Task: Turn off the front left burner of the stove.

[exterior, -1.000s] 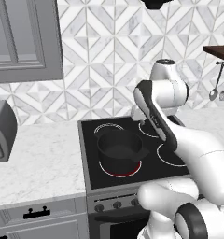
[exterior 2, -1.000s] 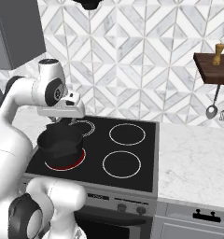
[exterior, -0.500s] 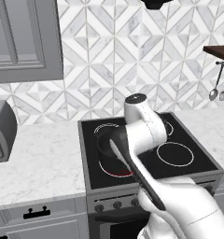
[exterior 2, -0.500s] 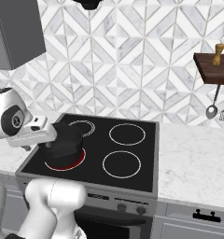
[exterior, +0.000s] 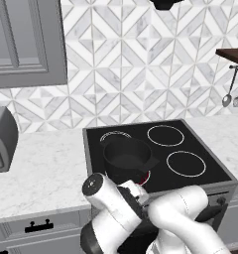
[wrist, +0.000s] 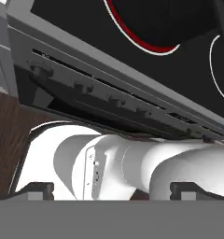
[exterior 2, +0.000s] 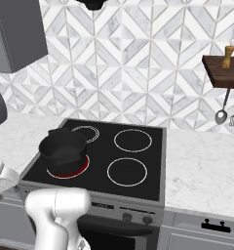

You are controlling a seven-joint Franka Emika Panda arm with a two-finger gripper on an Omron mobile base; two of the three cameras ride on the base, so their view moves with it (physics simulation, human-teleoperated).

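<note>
The end effector (wrist: 111,190) is sitting at the bottom of the hand view with its two dark fingertips (wrist: 38,189) spread wide apart, holding nothing, and pointing up at the front panel of the grey steel stove with the flat black glass top (wrist: 132,100). A row of small dark front knobs (wrist: 81,86) is running across the middle of that frame. The round, red-glowing front left burner (exterior 2: 70,171) is lying at the centre left of the right base view, under a black round pot (exterior 2: 63,147). White marble surface (exterior: 44,171) is flanking the stove.
</note>
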